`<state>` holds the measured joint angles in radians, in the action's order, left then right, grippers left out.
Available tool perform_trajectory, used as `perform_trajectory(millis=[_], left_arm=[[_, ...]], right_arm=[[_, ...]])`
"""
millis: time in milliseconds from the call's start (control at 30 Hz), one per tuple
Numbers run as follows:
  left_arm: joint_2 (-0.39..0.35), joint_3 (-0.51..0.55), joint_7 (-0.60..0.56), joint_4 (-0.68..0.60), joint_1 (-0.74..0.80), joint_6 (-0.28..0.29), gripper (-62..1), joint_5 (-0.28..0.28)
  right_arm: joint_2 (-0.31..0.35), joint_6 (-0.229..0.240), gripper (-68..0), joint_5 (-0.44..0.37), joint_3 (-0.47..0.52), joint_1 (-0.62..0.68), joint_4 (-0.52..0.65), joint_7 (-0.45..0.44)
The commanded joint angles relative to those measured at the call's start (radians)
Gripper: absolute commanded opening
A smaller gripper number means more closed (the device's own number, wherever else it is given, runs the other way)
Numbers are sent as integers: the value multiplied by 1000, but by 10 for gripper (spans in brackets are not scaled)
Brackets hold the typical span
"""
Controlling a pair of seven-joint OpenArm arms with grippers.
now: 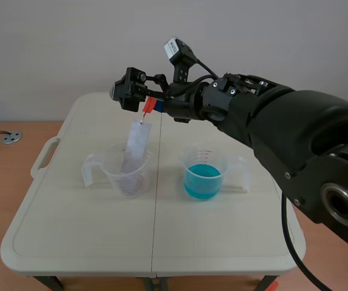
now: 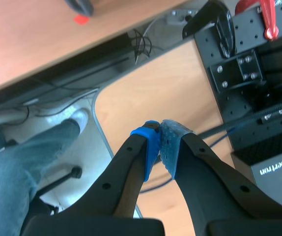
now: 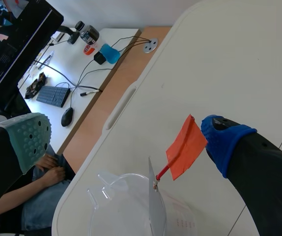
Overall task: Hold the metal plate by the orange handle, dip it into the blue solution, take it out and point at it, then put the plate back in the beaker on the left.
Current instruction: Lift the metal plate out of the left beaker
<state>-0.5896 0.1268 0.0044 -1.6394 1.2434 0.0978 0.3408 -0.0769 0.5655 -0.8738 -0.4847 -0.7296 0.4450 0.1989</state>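
- The right arm (image 1: 283,133) comes in from the right side and reaches past the middle of the white surface (image 1: 71,230). Its right hand (image 1: 142,100) hangs above the left beaker (image 1: 122,176).
- The right hand (image 3: 126,135) is wide open. In its own wrist view the finger with the grey-green pad (image 3: 30,137) stands far from the finger with the blue pad (image 3: 224,140).
- The orange handle (image 3: 186,147) is between these two fingers, just beside the blue pad. It is not possible to tell whether it really touches this pad. The grey-green pad is well apart from it, so nothing is pressed between the fingers.
- The metal plate (image 1: 136,144) stands in the left beaker and leans a little. Its lower part is inside the clear wall, and its upper part with the orange handle rises above the rim.
- In the right wrist view the plate (image 3: 153,206) is seen almost from its thin edge, under the handle.
- The right beaker (image 1: 213,159) stands apart from the left one, on the other side of the seam of the surface. It holds the blue solution (image 1: 199,185).
- The left hand (image 2: 159,132) is closed and holds nothing: its two pads meet at the tips. It is over the rounded corner of a wooden desk (image 2: 180,88).
- Beside this desk, a leg in blue jeans (image 2: 18,167) of a person is on the floor.
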Motion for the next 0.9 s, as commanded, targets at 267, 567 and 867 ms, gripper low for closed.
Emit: perform_trajectory(millis=[267,567,867], left_arm=[[2,-4,-7,-6,-3,2,-591,3],[-6,-5,-7,-6,-3,2,-591,3],[-7,-5,-6,-6,-3,2,-591,3]], right_arm=[[14,34,-210,-82,1,15,31,-6],[39,34,-335,-107,1,15,31,-59],[38,34,-526,-108,1,15,31,-60]])
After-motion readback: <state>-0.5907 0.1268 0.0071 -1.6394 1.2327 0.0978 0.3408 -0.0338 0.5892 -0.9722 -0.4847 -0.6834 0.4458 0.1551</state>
